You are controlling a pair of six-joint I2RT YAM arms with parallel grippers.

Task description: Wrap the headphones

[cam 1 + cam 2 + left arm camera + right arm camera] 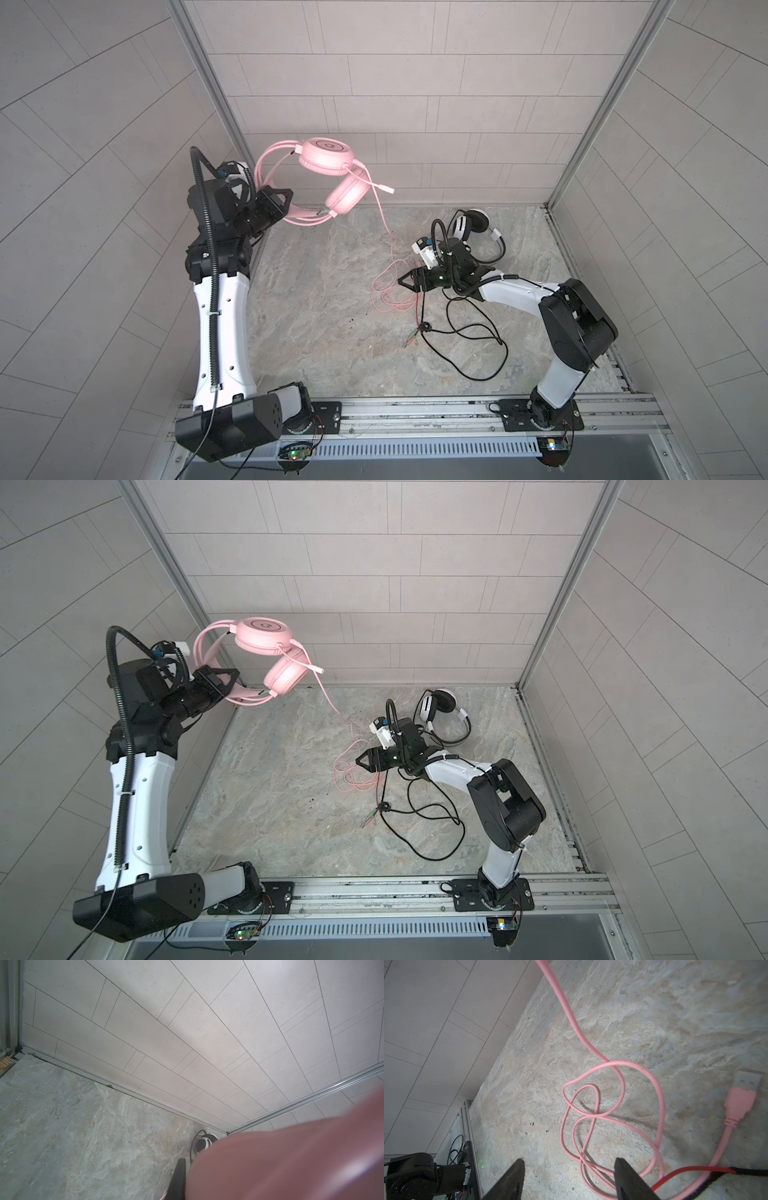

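Observation:
My left gripper [282, 203] [230, 683] is shut on the headband of the pink headphones [328, 156] [262, 631] and holds them in the air near the back left corner. The blurred pink band [291, 1157] fills much of the left wrist view, beside one black finger [179, 1178]. Their thin pink cable [390, 291] [352, 771] hangs down to a loose coil [612, 1115] on the table, ending in a USB plug [741, 1097]. My right gripper [401, 281] [358, 761] [569, 1160] stands open just over that coil, holding nothing. The white-and-black headphones [473, 226] [440, 706] [204, 1142] lie at the back right.
A long black cable [478, 332] [436, 816] sprawls over the stone tabletop [332, 332] under and in front of the right arm, ending in small jack plugs [409, 338]. Tiled walls close in three sides. An aluminium rail [415, 409] runs along the front edge.

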